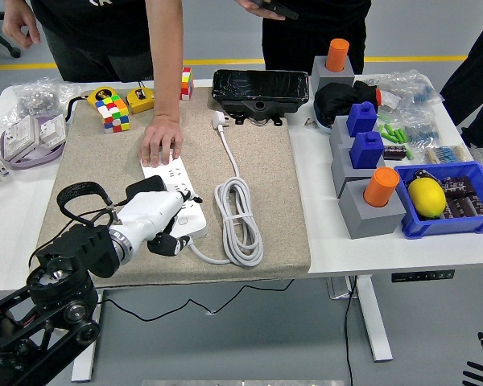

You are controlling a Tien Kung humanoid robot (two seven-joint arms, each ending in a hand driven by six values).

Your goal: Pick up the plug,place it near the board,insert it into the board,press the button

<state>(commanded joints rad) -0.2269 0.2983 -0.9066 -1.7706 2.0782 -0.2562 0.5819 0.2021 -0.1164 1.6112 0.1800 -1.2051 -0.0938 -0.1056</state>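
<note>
1. A white table (362, 245) at 6 o'clock carries a coarse beige mat (266, 173); grey floor with a yellow line lies at 12 o'clock.
2. The glossy white power strip (175, 197) lies on the mat, its ribbed cable (239, 217) coiled at 3 o'clock, the plug (220, 120) at 1 o'clock.
3. The left hand (163, 223) rests on the strip, black fingers curled downward, gripping nothing.
4. A person's hand (160, 142) presses flat on the strip's far end.
</note>
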